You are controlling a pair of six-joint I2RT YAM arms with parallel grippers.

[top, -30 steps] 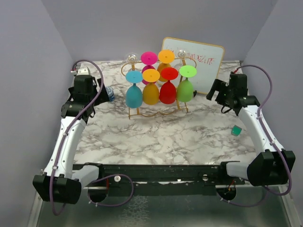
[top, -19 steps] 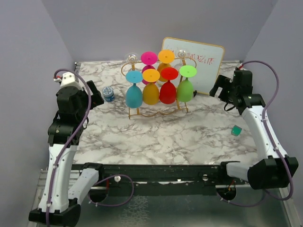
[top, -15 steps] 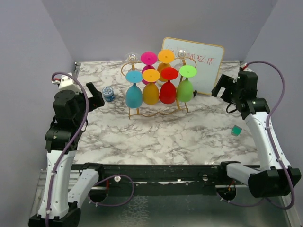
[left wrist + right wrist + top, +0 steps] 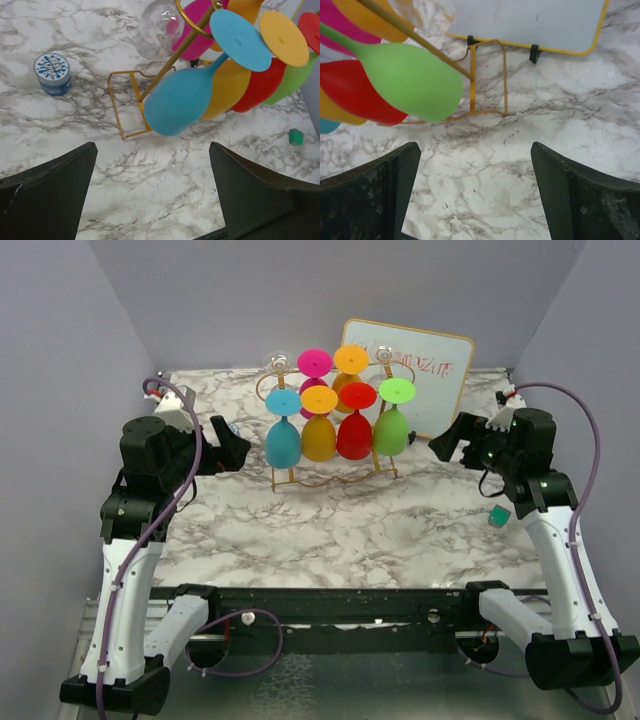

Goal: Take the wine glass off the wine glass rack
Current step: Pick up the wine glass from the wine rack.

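The gold wire wine glass rack (image 4: pixel 333 476) stands at the back middle of the marble table. Several coloured wine glasses hang on it upside down: blue (image 4: pixel 283 440), yellow-orange (image 4: pixel 318 435), red (image 4: pixel 354 432), green (image 4: pixel 391 427), with magenta and orange ones behind. My left gripper (image 4: pixel 233 452) is open and empty, just left of the blue glass (image 4: pixel 182 100). My right gripper (image 4: pixel 447 445) is open and empty, right of the green glass (image 4: pixel 410 80). A clear glass (image 4: pixel 157 27) hangs at the rack's back left. The rack's base rail shows in both wrist views (image 4: pixel 117 107) (image 4: pixel 487 112).
A gold-framed whiteboard (image 4: pixel 410 375) leans behind the rack on the right. A small blue-lidded jar (image 4: pixel 52 74) sits left of the rack, hidden by my left arm in the top view. A small green cube (image 4: pixel 498 516) lies at the right, near my right arm.
Both arms have swung inward toward the rack. The left gripper has come close to the blue glass, and the right gripper has turned toward the green glass. The glasses have not moved.
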